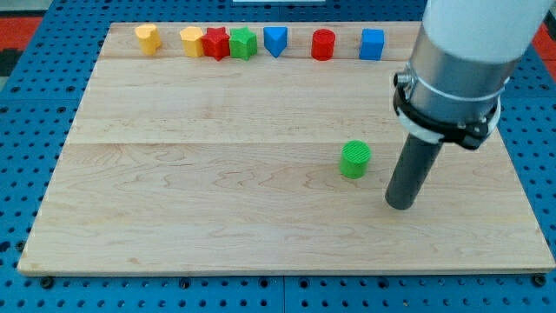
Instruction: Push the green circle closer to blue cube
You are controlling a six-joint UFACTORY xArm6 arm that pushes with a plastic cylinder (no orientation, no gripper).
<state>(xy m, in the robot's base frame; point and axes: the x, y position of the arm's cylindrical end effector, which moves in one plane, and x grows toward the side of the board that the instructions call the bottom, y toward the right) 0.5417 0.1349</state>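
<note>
1 green circle (354, 160), my tip (400, 204) lower right

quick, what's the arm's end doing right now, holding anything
No hand: my tip holds nothing, resting on the board to the view's right of the green circle, slightly lower, not touching it.

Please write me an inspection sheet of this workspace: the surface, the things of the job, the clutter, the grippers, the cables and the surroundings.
Surface: wooden board, light, flat.
Job's things: green circle alone mid-board; blue cube at the view's top, apart from it.
Clutter: top row, from the view's left: yellow block, second yellow block, red star, green star, blue block, red cylinder.
Grippers: none; my tip is to the view's right of the green circle and slightly below it, not touching.
Cables: nothing seen.
Surroundings: blue perforated base.
</note>
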